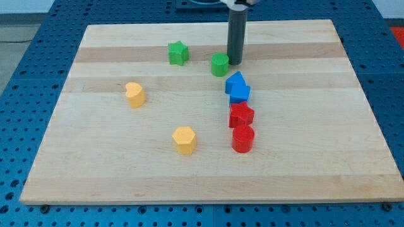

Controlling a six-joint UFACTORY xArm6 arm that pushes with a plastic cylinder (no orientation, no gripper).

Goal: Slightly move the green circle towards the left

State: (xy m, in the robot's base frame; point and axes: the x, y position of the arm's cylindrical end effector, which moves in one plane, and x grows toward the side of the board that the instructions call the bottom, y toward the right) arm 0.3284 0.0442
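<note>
Camera view shows my tip (235, 62), a bare rod with no jaws to spread or pinch, touching the green circle (219, 64) on its left. Farther left stands the green star (178, 53); below lies a blue block (237, 87).

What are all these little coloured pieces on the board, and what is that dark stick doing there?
green circle: one, green, upper middle of the board, just left of the rod's end
green star: one, green, further left, near the view's top
blue blocks: two, blue, touching, just below and right of the circle; shapes hard to tell
red star-like block: one, red, below the blue pair
red cylinder: one, red, lowest in that column
yellow heart: one, yellow, left side
yellow hexagon: one, yellow, lower middle
wooden board: one, pale wood, on a blue perforated table
my tip: one, dark rod's end, at the green circle's right side
</note>
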